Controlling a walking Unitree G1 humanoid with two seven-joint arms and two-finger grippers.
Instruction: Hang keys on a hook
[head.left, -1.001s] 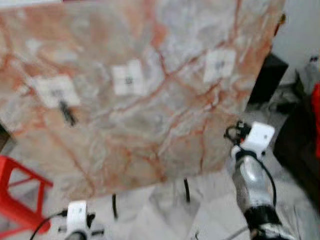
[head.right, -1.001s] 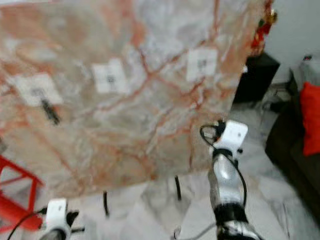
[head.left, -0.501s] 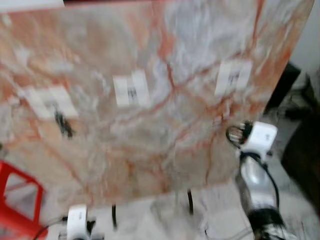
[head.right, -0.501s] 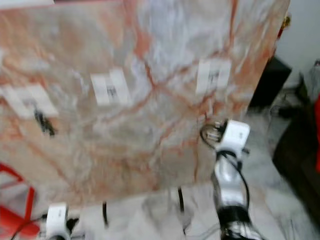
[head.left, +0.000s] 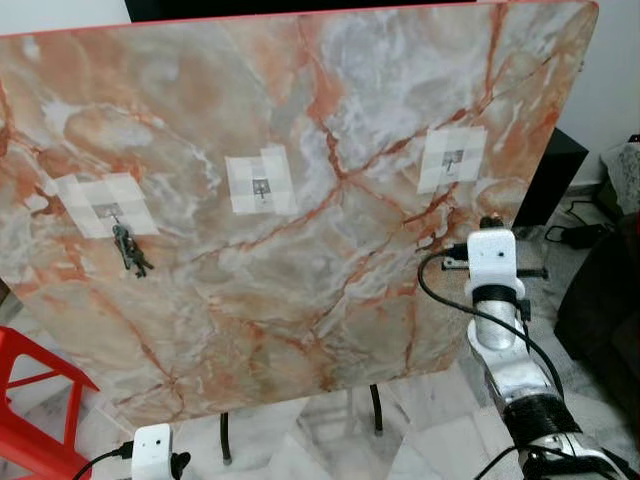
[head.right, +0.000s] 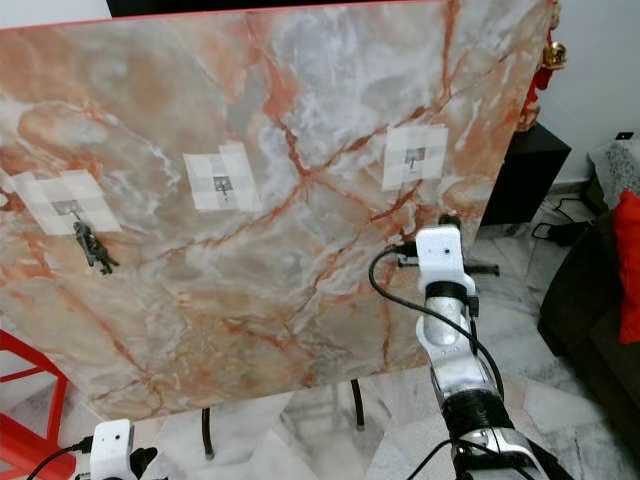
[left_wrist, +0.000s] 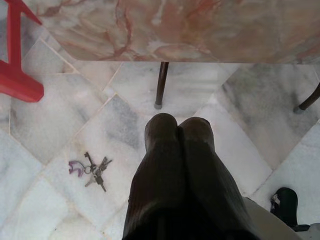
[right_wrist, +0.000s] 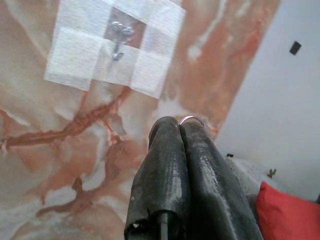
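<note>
Where the marble board (head.left: 300, 200) ends, right gripper (right_wrist: 179, 124) hovers.

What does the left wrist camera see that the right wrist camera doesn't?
The left wrist view has the marble floor, a bunch of keys lying on it, a red stool leg and the left gripper, fingers pressed together. The right wrist view has a taped hook, a red cushion and the right gripper pinching a thin metal ring. Both share the marble board.
</note>
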